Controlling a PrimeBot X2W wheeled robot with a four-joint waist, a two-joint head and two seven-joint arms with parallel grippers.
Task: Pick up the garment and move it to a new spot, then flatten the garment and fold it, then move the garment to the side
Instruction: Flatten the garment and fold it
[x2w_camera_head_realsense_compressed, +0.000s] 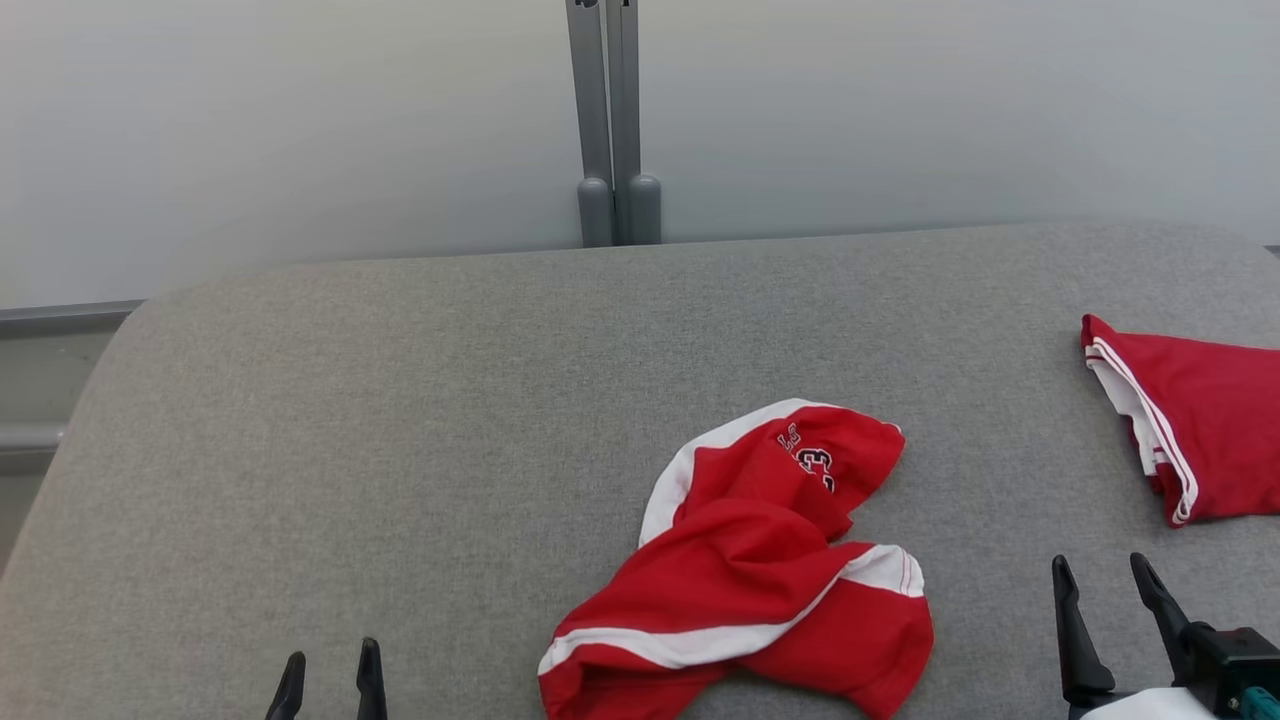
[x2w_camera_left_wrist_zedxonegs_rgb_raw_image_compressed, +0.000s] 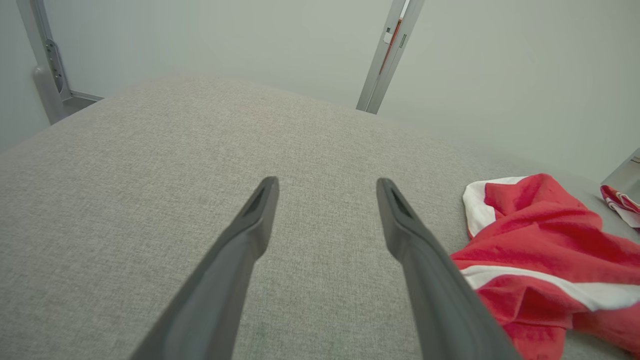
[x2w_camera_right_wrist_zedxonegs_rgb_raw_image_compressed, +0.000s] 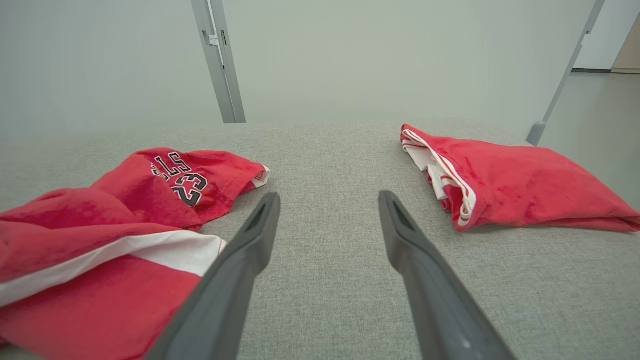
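A crumpled red garment (x2w_camera_head_realsense_compressed: 760, 570) with white stripes and a dark number print lies in a heap at the front middle of the grey surface. The left wrist view has the garment (x2w_camera_left_wrist_zedxonegs_rgb_raw_image_compressed: 545, 255) at its right, and the right wrist view has the garment (x2w_camera_right_wrist_zedxonegs_rgb_raw_image_compressed: 105, 240) at its left. My left gripper (x2w_camera_head_realsense_compressed: 328, 668) stands open at the front left, well clear of the cloth, nothing between its fingers (x2w_camera_left_wrist_zedxonegs_rgb_raw_image_compressed: 250, 235). My right gripper (x2w_camera_head_realsense_compressed: 1105, 575) is open at the front right, just right of the heap, empty too.
A second red garment (x2w_camera_head_realsense_compressed: 1190, 430) with white trim lies folded at the right edge; the right wrist view has this folded garment (x2w_camera_right_wrist_zedxonegs_rgb_raw_image_compressed: 515, 185) ahead to the right. The grey padded table (x2w_camera_head_realsense_compressed: 400, 420) stretches bare to the left and back. A grey post (x2w_camera_head_realsense_compressed: 612, 130) stands behind against a pale wall.
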